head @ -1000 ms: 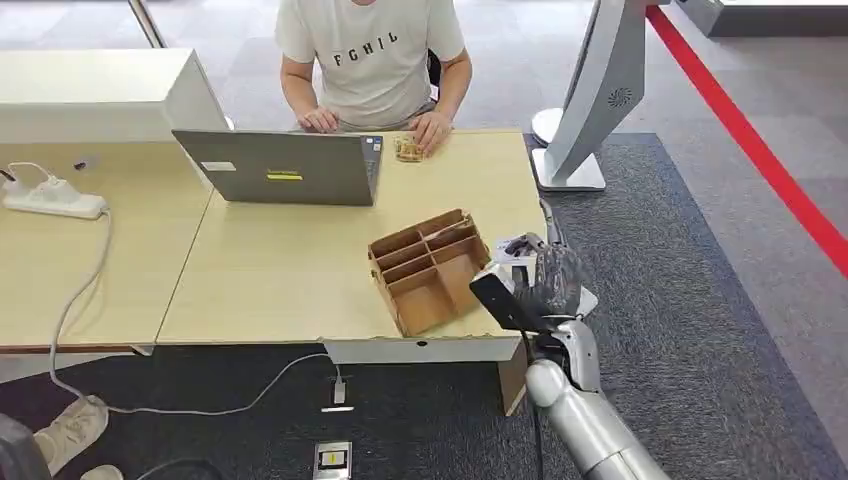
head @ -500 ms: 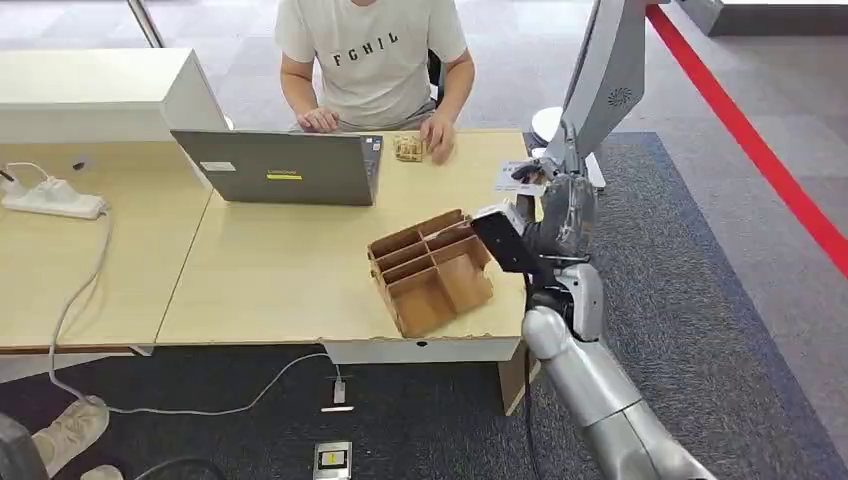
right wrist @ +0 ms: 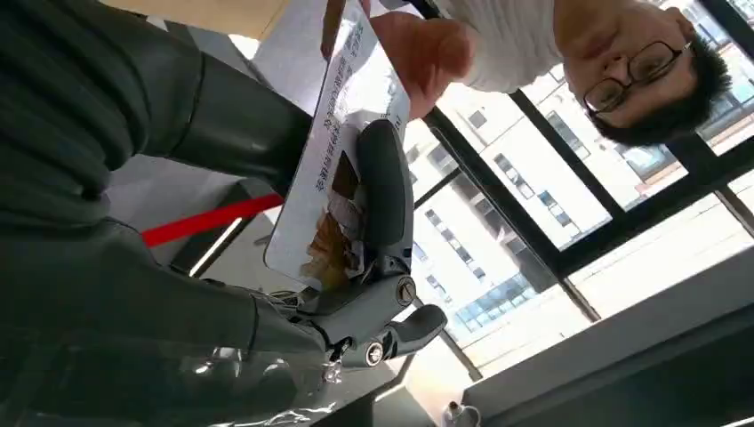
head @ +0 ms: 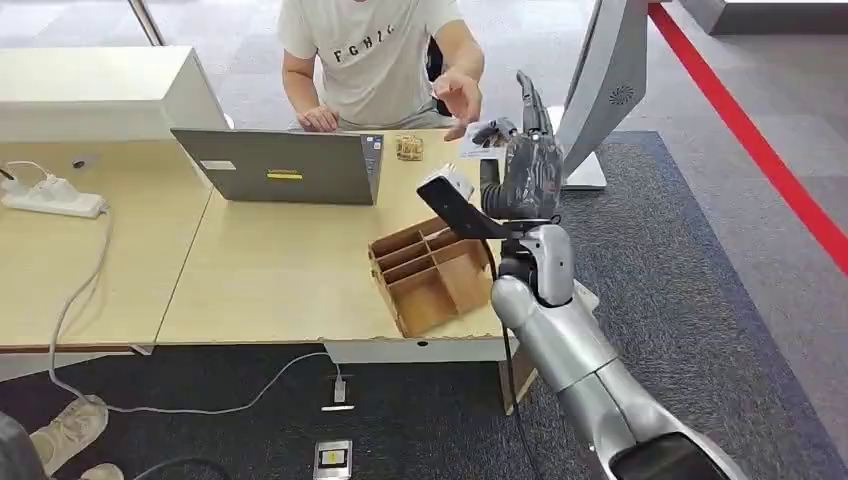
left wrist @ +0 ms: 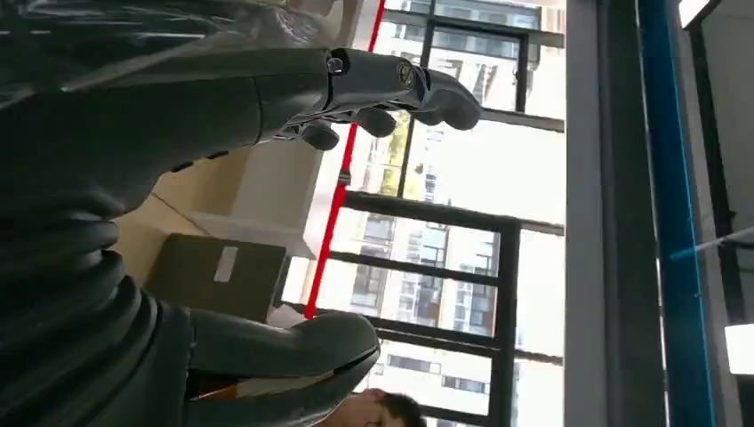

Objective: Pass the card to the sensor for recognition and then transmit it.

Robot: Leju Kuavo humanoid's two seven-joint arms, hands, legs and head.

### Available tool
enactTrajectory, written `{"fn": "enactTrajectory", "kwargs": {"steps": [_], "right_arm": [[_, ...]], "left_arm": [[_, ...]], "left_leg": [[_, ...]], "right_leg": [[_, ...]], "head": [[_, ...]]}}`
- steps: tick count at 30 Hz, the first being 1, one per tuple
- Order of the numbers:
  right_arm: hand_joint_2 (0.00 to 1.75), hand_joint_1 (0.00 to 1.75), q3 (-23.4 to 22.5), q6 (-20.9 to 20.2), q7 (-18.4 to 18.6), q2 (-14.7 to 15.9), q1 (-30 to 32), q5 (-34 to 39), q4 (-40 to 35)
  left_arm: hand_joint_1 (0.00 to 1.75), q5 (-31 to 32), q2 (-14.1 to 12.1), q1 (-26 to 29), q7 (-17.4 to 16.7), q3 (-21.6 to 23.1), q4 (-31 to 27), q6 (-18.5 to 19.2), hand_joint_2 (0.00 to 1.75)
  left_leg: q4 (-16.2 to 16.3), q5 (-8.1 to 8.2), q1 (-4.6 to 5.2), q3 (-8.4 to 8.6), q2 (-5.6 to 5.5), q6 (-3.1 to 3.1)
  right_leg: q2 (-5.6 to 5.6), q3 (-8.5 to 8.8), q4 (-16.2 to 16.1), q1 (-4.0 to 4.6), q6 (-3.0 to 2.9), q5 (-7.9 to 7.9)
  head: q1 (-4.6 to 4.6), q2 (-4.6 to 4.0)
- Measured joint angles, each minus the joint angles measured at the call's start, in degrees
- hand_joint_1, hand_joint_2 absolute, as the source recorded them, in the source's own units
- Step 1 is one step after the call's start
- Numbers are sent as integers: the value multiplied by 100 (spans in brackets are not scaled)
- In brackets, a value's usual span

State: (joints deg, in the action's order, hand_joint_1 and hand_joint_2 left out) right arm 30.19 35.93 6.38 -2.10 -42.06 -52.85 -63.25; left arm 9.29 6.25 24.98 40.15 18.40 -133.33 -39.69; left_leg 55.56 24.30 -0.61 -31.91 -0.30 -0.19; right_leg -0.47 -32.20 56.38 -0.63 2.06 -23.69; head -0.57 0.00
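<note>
A printed card (head: 481,137) is pinched between thumb and fingers of the right hand (head: 522,170), raised above the far right corner of the wooden table (head: 290,270) — a seated person's hand (head: 459,95) is touching the card's far edge. Near the table's right edge sits a divided cardboard tray (head: 430,271); its compartments appear empty. Open carpet (head: 700,300) lies to the right. The left hand (left wrist: 267,222) is seen with fingers apart, nothing held. A laptop (head: 280,167) stands far left of the tray.

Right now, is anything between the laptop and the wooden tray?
No. In the head view, only bare tabletop lies between the laptop and the tray.
</note>
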Motion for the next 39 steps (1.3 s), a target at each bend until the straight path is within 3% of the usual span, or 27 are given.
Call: {"fn": "enactTrajectory", "kwargs": {"steps": [14,24,25,26,27,39], "right_arm": [[175,175,284,-21,500,-286,-356,-589,847],[175,175,369,-46,562,-389,-412,-758,1191],[175,115,371,-46,569,-404,-411,-773,1217],[175,14,374,-46,580,-413,-413,-793,1243],[175,0,376,-55,580,-422,-412,-828,1274],[175,0,400,-35,510,-516,-410,-1079,1525]], "left_arm": [[0,-380,-251,-163,0,44,2,2,175],[0,-443,-310,-193,0,42,2,0,175],[0,-441,-310,-193,0,42,2,2,175],[0,-439,-310,-193,0,42,2,2,175],[0,-435,-310,-193,0,42,2,0,175],[0,-339,-310,-166,0,42,2,0,175]], "left_leg": [[0,0,0,0,1,0],[1,1,-1,-2,1,0],[1,1,-1,-3,1,0],[0,1,-1,-4,1,0],[1,2,-1,-4,1,0],[1,2,0,-4,2,0]], "right_leg": [[0,-3,0,1,-1,0],[0,-6,0,1,0,0],[0,-6,0,1,0,0],[0,-7,0,1,0,0],[0,-8,0,1,0,0],[0,-9,0,1,0,0]], "head": [[0,0],[-2,0],[-2,0],[0,0],[-2,0],[-2,0]]}}
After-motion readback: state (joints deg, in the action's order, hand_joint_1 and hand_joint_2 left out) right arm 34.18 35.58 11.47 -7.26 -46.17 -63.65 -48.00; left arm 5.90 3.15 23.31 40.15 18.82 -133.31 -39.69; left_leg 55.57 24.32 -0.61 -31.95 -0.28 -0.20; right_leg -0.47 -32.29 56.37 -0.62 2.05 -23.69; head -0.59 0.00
